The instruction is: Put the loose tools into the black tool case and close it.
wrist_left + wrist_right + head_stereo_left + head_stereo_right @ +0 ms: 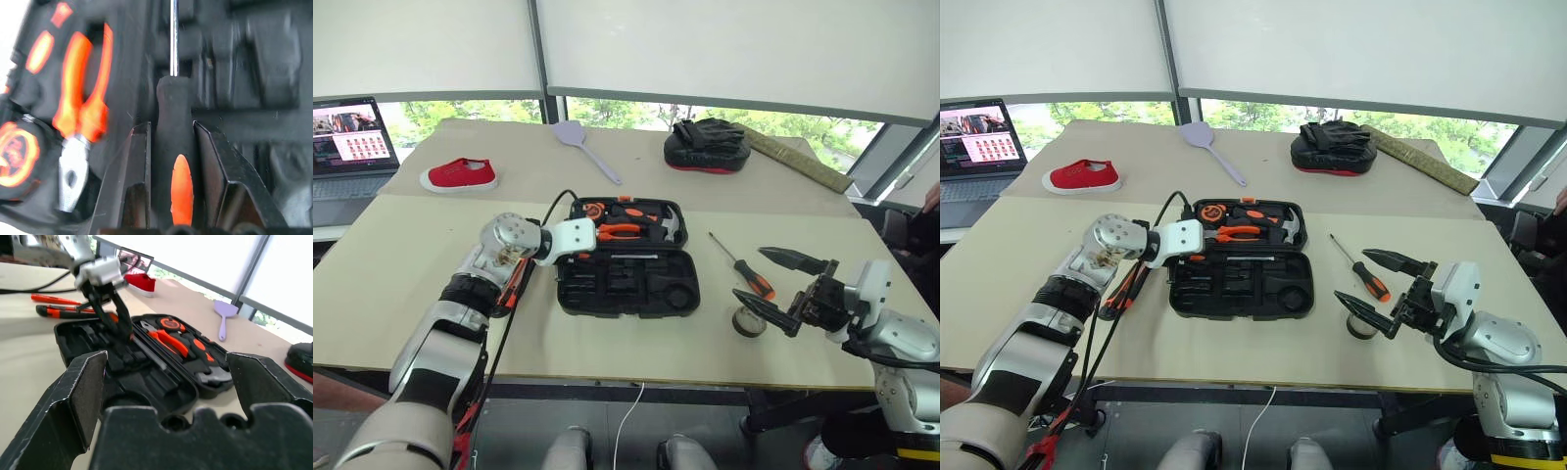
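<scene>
Left hand (171,161) reached inward, fingers clamped on a screwdriver (173,147) handle — right hand (773,284) hovered level, fingers spread wide.

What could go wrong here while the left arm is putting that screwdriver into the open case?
The left gripper holds a screwdriver over the black tool case; off its slot, it could keep the lid from shutting. The open right gripper sits close to the tape roll and could knock it off the edge.

Head pair looking down over table (411,255), wrist views close, all sharing open case (626,284)
</scene>
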### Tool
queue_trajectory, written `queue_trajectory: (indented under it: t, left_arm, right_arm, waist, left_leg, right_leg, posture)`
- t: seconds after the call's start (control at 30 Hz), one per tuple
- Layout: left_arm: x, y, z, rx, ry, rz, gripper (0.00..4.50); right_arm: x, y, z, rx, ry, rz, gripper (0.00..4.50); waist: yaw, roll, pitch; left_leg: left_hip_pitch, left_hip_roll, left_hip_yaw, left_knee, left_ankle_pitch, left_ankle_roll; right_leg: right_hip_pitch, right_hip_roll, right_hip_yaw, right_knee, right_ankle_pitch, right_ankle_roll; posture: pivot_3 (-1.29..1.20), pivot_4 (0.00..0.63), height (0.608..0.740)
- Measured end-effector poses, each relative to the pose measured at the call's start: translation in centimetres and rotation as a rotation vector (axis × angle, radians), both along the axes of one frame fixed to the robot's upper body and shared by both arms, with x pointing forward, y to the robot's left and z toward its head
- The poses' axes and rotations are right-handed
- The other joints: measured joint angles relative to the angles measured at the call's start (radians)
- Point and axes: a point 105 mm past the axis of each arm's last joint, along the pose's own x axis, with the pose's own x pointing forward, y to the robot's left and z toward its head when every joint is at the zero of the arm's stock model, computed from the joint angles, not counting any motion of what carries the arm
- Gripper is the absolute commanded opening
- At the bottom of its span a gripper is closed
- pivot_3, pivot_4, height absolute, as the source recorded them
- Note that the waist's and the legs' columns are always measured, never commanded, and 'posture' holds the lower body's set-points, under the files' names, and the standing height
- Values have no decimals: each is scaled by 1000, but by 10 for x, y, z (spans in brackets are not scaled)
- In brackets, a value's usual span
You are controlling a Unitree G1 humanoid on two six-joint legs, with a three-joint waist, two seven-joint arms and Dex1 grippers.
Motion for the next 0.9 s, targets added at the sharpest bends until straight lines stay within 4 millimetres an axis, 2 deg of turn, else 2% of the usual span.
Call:
queue_trajectory:
  t: [0.2,0.3,0.57,0.63,0.67,0.77,0.83,0.9]
  left_arm:
    - [3,0,2,20,-35,-14,857]
    - [4,-8,-2,-7,-30,-13,857]
    - [8,-11,-2,7,-54,3,857]
    - [9,-10,-2,8,-54,7,1870]
    - [9,-10,-3,10,-52,7,2035]
    - [8,-12,2,-17,-57,-4,3174]
    - [7,-20,11,-107,-78,-19,3874]
    - [4,-32,25,-245,-79,-41,3874]
  right_arm:
    - [-7,0,-7,2,22,-14,4500]
    - [-9,0,-9,10,28,-25,4500]
    - [-12,4,-5,12,6,-23,4500]
    - [-13,5,-4,14,3,-21,4500]
    - [-13,6,-4,15,2,-21,4500]
    - [-14,6,-5,22,4,-21,4500]
    - [-15,7,-7,29,15,-22,4500]
    - [-15,8,-10,30,27,-18,4500]
  waist:
    - [0,0,0]
    - [1,0,0]
    - [0,0,0]
    - [0,0,0]
    - [0,0,0]
    - [2,0,0]
    - [5,0,0]
    - [6,0,0]
  left_leg:
    - [0,0,0,1,0,0]
    - [0,0,0,1,0,0]
    - [0,0,0,1,0,0]
    - [0,0,0,1,0,0]
    - [0,0,0,1,0,0]
    - [0,0,0,2,0,0]
    - [0,1,0,3,0,0]
    - [-1,0,0,3,0,0]
  right_leg:
    - [0,0,0,0,0,0]
    - [0,0,0,0,0,0]
    - [0,0,0,0,0,0]
    - [0,0,0,0,0,0]
    - [0,0,0,1,0,0]
    - [1,0,0,1,0,1]
    - [1,0,-1,1,1,1]
    - [1,0,-1,1,1,1]
  posture:
    - [0,150,740]
    - [0,150,740]
    - [0,150,740]
    - [0,150,740]
    - [0,150,740]
    - [0,150,740]
    - [0,150,740]
    - [0,150,740]
